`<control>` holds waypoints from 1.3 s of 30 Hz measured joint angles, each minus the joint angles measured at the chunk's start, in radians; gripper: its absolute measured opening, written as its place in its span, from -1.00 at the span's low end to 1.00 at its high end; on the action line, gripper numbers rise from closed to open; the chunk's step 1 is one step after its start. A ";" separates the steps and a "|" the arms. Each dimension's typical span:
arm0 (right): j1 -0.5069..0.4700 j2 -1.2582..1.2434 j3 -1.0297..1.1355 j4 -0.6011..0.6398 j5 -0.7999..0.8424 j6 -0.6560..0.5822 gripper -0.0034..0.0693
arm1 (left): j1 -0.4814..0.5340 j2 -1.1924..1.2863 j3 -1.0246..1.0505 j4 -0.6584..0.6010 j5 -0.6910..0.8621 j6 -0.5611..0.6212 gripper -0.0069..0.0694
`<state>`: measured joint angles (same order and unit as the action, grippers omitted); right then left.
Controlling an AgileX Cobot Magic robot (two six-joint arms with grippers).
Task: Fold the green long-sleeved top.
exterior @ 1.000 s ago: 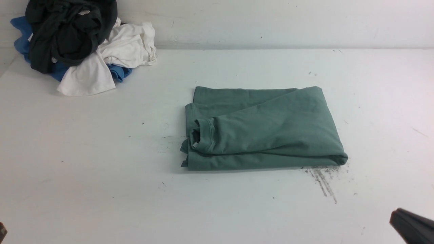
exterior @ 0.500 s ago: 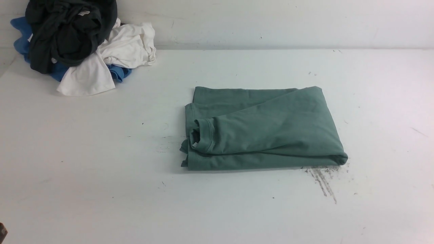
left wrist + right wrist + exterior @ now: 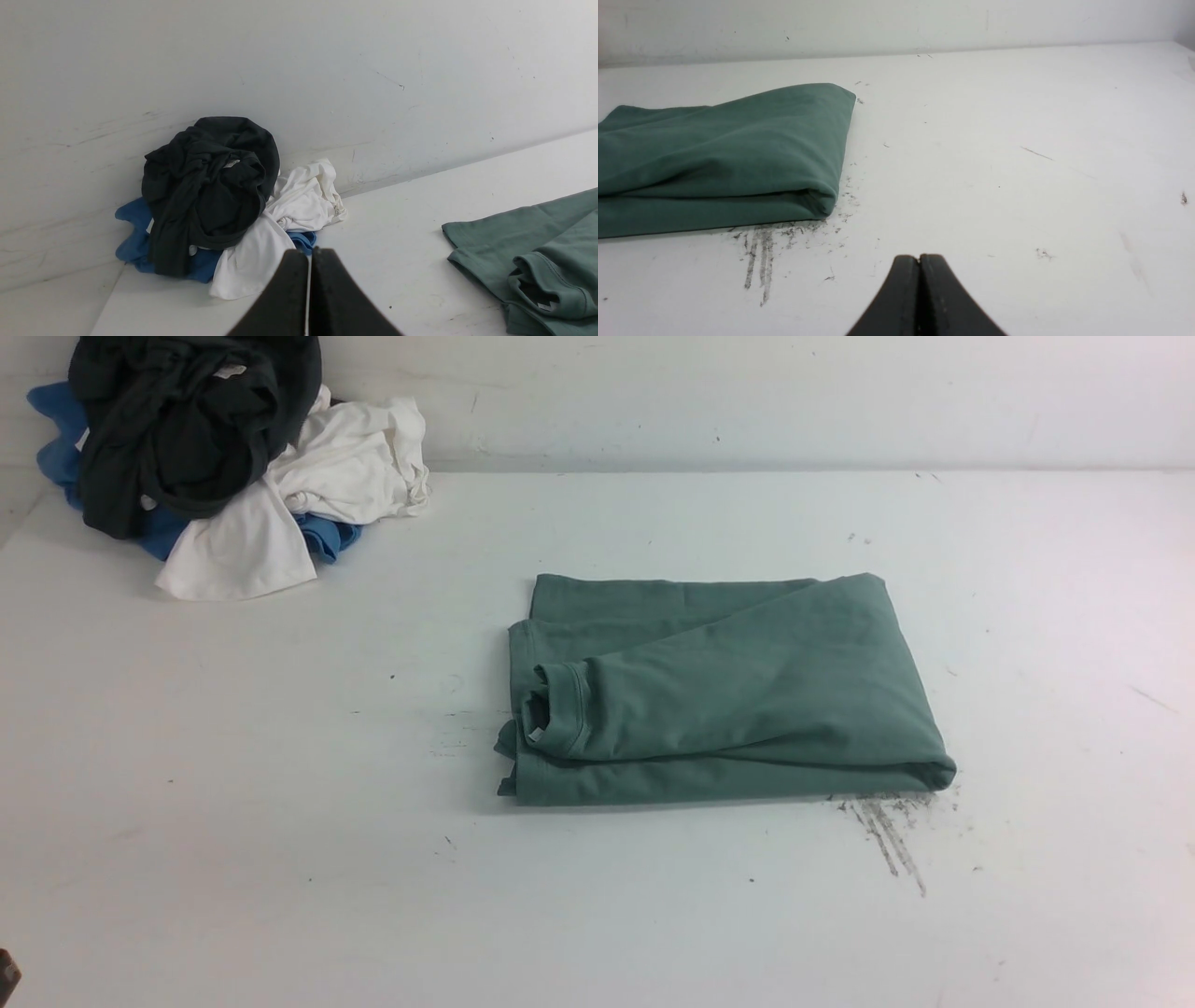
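While both grippers were withdrawn and empty, the green long-sleeved top (image 3: pixel 724 695) lay folded at the table's centre.

The folded rectangle ran its long axis left to right across the white table (image 3: pixel 233 784), collar end toward the robot's left, rolled fold toward its right. The left gripper (image 3: pixel 308 291) and right gripper (image 3: pixel 920 294) each had fingers pressed together, holding nothing, well apart from the cloth. Neither arm appeared clearly nearer. The pile of black, white and blue garments (image 3: pixel 201 457) sat far left.
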<state>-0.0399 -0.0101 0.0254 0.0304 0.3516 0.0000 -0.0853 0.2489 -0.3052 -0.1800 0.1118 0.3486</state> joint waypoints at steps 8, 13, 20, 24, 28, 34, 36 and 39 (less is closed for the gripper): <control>-0.001 0.000 0.000 0.000 0.003 0.000 -0.94 | -0.039 -0.002 0.000 0.000 0.000 0.000 -0.84; -0.001 0.000 0.000 0.000 0.003 0.000 -0.94 | -0.063 -0.061 0.041 0.000 -0.011 0.000 -0.84; -0.001 0.000 0.000 0.000 0.008 0.000 -0.94 | -0.043 -0.258 0.257 0.006 -0.016 -0.005 -0.84; -0.001 0.000 -0.001 0.003 0.009 0.000 -0.94 | 0.018 -0.260 0.331 -0.008 0.084 -0.074 -0.84; -0.001 0.000 -0.001 0.004 0.009 0.000 -0.94 | 0.032 -0.260 0.332 0.001 0.234 -0.139 -0.84; -0.001 0.000 -0.001 0.004 0.009 0.000 -0.94 | 0.032 -0.260 0.328 0.010 0.256 -0.167 -0.84; -0.001 0.000 -0.001 0.004 0.009 0.000 -0.94 | 0.032 -0.260 0.328 0.010 0.256 -0.174 -0.84; -0.001 0.000 -0.001 0.004 0.009 0.000 -0.94 | 0.032 -0.260 0.328 0.011 0.252 -0.175 -0.84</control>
<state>-0.0410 -0.0101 0.0242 0.0342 0.3604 0.0000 -0.0535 -0.0108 0.0227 -0.1686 0.3640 0.1739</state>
